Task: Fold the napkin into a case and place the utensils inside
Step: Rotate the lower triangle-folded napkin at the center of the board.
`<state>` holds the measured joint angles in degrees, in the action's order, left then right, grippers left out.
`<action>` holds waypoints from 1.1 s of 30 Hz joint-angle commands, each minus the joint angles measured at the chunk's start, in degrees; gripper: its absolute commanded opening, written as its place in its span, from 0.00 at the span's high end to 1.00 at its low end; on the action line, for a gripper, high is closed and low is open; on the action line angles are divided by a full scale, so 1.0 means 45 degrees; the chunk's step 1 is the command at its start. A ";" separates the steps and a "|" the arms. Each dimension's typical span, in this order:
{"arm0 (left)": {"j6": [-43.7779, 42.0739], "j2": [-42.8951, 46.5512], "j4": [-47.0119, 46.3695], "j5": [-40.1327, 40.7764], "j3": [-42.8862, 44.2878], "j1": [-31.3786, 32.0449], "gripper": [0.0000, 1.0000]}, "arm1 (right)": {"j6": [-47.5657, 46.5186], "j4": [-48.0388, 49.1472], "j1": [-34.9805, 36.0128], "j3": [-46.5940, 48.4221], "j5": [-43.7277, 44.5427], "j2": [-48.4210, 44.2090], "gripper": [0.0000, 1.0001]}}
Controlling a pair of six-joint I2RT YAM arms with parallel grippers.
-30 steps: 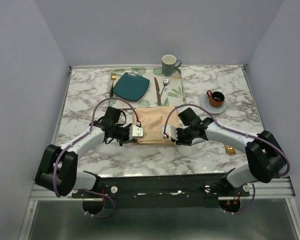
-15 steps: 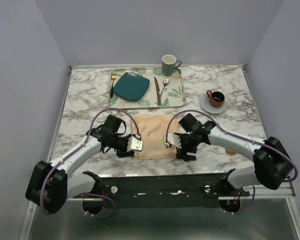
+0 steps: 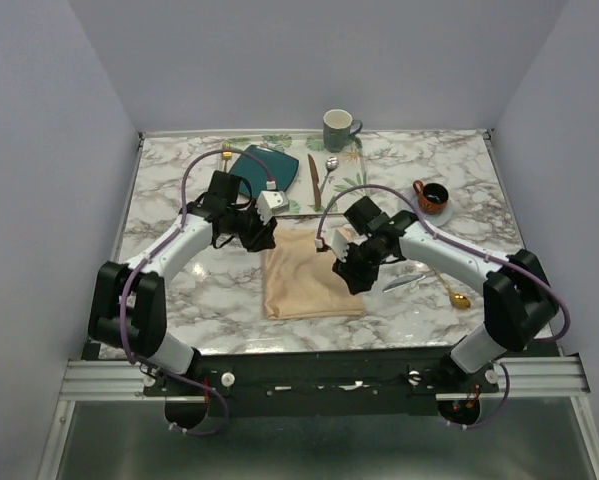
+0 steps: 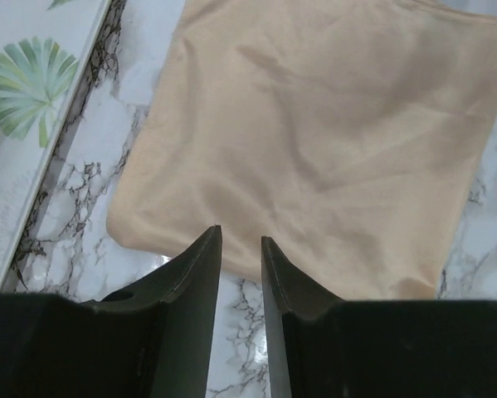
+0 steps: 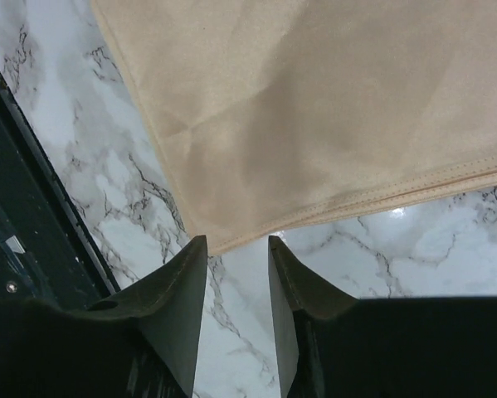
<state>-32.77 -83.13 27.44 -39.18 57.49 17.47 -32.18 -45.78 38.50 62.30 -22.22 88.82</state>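
Note:
The peach-tan napkin (image 3: pixel 312 272) lies flat and folded on the marble, a stitched double edge showing in the right wrist view (image 5: pixel 314 108). My left gripper (image 3: pixel 263 238) hovers over its far left corner, jaws slightly apart with nothing between them (image 4: pixel 241 236); the napkin (image 4: pixel 314 141) spreads out beyond the tips. My right gripper (image 3: pixel 356 274) hangs over the napkin's right edge, also open and empty (image 5: pixel 237 240). A silver-grey knife (image 3: pixel 404 283) and a gold spoon (image 3: pixel 456 297) lie on the table just right of the napkin.
The leaf-patterned tray (image 3: pixel 351 186) at the back holds a teal plate (image 3: pixel 279 165), a brown-handled knife (image 3: pixel 314 180), another spoon and a mug (image 3: pixel 337 128). An orange cup on a saucer (image 3: pixel 431 197) stands at the right. The tray's edge (image 4: pixel 32 99) runs on the far side of my left gripper.
Both grippers pulled the napkin's edge toward the near side, opened and let go. They then rose and moved back toward the far side, leaving the napkin flat.

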 commanded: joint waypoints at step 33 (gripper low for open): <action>0.1446 0.0879 0.2477 0.3175 -0.0376 0.0629 0.60 | 0.1464 -0.0489 -0.1542 0.2562 0.0859 0.0870 0.43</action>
<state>-26.20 -80.27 42.04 -26.52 52.69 21.58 -34.92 -42.59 35.42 72.14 -10.83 99.63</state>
